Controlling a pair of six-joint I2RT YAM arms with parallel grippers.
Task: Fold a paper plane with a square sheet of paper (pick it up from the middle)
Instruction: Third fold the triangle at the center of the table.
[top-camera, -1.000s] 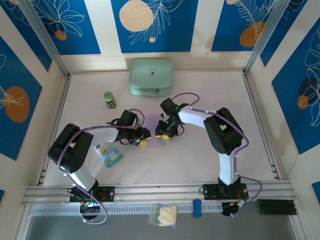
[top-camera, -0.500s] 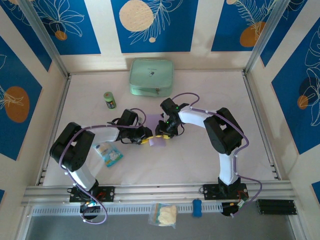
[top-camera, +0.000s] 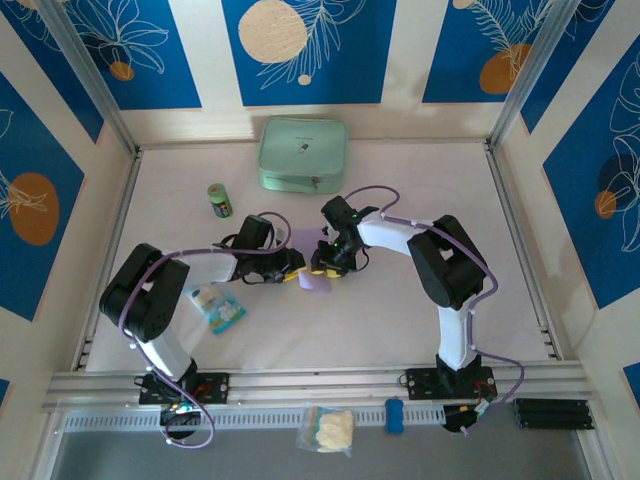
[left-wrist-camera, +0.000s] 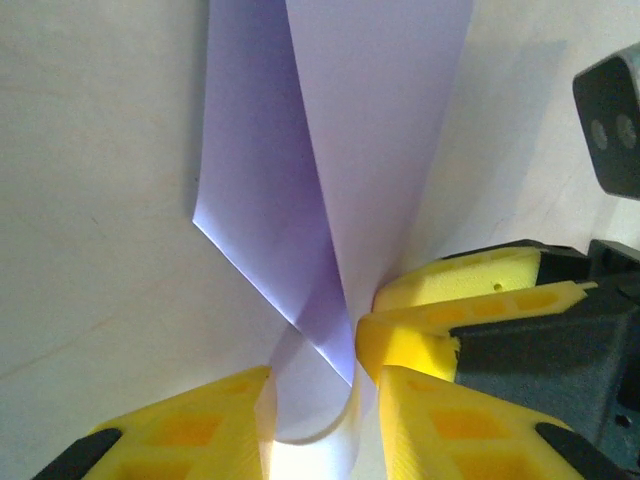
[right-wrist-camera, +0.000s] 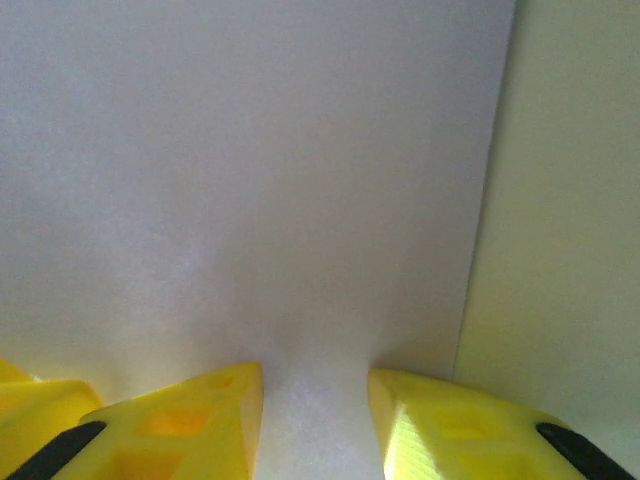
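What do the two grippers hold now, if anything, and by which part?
The square sheet of paper lies between the left gripper's fingers at its curled near end; the right gripper holds nothing. Firm pinching cannot be told.

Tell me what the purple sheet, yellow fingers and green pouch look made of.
Purple sheet: thin matte paper; it holds a sharp crease and curls. Yellow fingers: likely moulded plastic or foam, dull with recessed pockets. Green pouch: seemingly soft fabric or faux leather, rounded corners.

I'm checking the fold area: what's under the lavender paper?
Table surface shows beside the lavender paper and its lifted edges; anything directly beneath the sheet is covered.
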